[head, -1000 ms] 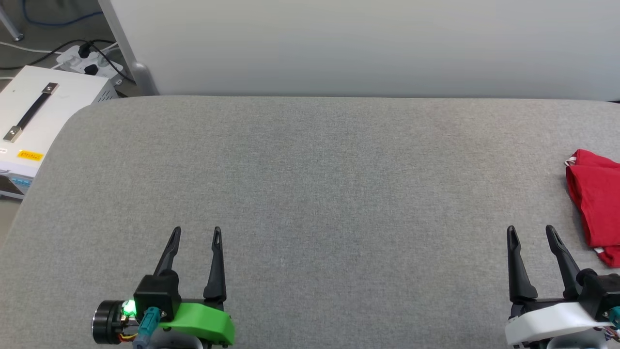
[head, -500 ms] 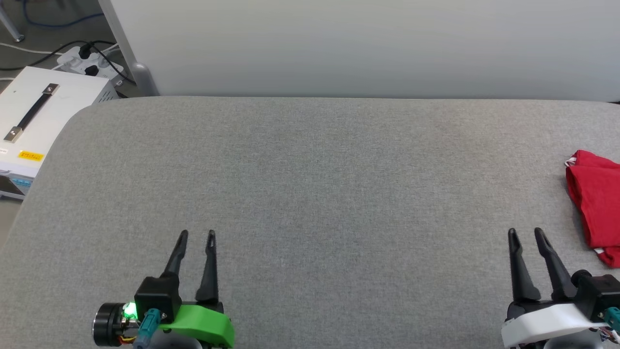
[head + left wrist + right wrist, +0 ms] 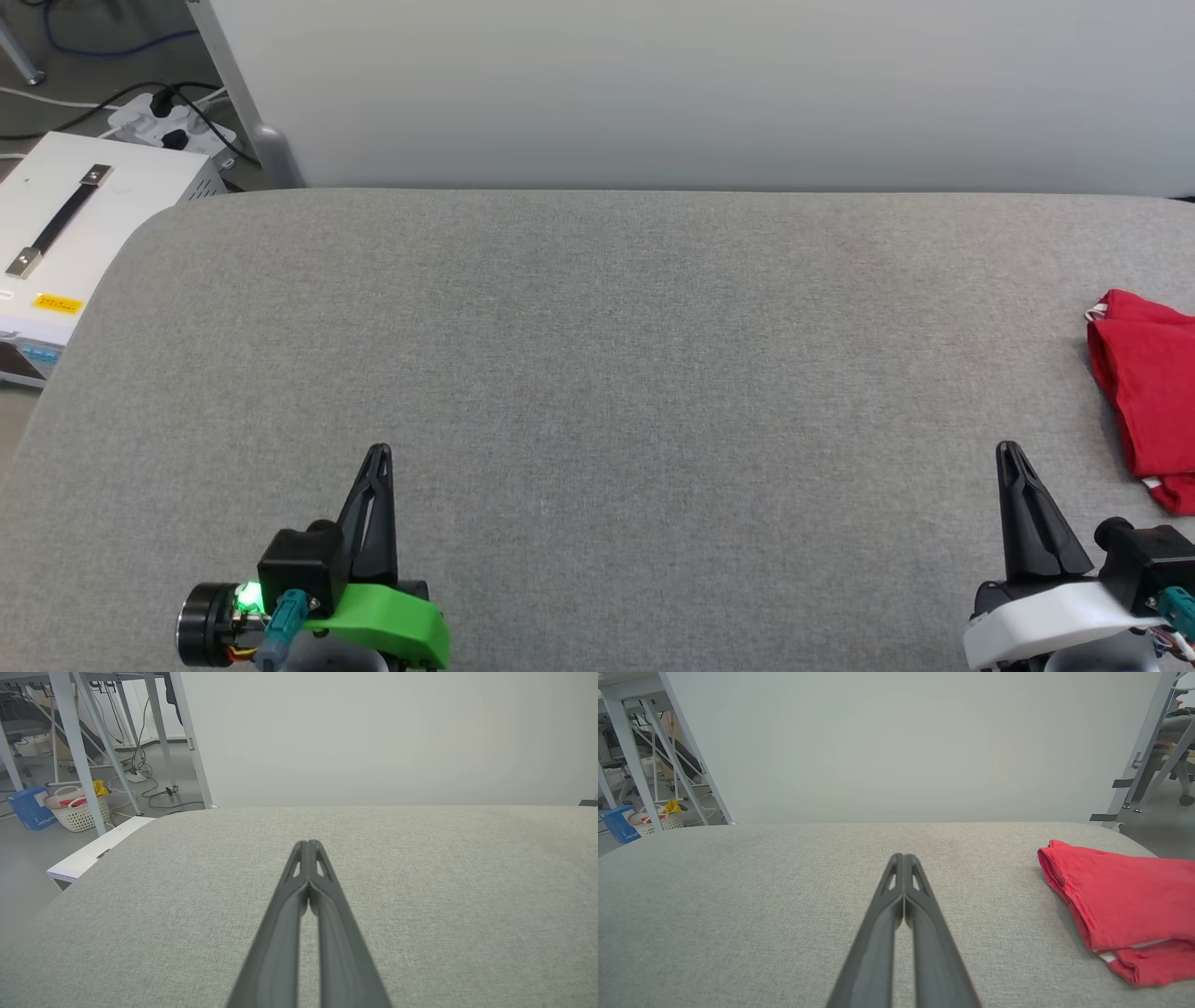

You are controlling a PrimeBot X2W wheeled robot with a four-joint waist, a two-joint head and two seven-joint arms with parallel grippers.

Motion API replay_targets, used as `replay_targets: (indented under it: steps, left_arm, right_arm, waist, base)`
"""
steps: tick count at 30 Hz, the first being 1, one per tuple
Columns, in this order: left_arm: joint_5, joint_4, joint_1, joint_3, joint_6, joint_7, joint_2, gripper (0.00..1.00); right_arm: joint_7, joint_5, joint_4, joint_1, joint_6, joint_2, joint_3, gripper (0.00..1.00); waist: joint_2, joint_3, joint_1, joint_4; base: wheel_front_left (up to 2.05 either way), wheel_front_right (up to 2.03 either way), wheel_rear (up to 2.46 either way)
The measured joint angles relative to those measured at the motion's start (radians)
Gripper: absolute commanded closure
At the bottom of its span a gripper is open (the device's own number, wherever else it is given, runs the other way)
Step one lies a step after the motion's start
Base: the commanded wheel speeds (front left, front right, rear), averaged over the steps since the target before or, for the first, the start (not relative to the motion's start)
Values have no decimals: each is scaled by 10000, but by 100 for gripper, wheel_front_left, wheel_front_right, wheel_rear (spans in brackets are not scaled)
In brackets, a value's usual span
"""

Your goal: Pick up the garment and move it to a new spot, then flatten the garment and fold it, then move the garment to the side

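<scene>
Left end effector (image 3: 378, 452), right end effector (image 3: 1008, 449) closed empty, pointing forward; garment (image 3: 1144, 392) near right

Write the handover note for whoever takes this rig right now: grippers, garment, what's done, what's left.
Left gripper: shut, empty, over the grey table.
Right gripper: shut, empty, clear of the garment.
Garment: folded in layers at the table's right edge, partly outside the head view.
Done: folding and setting aside, by the look of it.
Left: probably nothing; check the fold.
</scene>
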Motion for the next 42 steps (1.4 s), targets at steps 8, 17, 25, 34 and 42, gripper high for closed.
replay_targets:
  steps: [8, 17, 25, 34, 42]
  left_arm:
    - [15, -48, -2, 35, 0, 165, 0, 100]
    - [88, -123, -4, 67, 2, 349, 0, 100]
    - [111, -184, -6, 105, 12, 481, -2, 100]
    - [190, -251, -10, 163, 21, 673, -4, 100]
    - [194, -311, -14, 215, 42, 846, -8, 100]
  right_arm:
    - [163, -65, -12, -8, 0, 4, 40, 100]
    - [332, -196, -33, -27, 0, 21, 88, 100]
    - [500, -297, -50, -52, 0, 31, 130, 100]
    - [708, -382, -82, -89, 0, 38, 180, 100]
    - [853, -539, -109, -174, 0, 59, 224, 100]
  waist:
    - [0, -25, 0, -19]
    - [0, -52, 0, -40]
    - [0, -77, 0, -59]
    - [0, -105, 0, -80]
    - [0, -130, 0, -99]
  base:
    - [0, 0, 0]
    - [0, 0, 0]
    - [0, 0, 0]
    - [0, 0, 0]
    - [0, 0, 0]
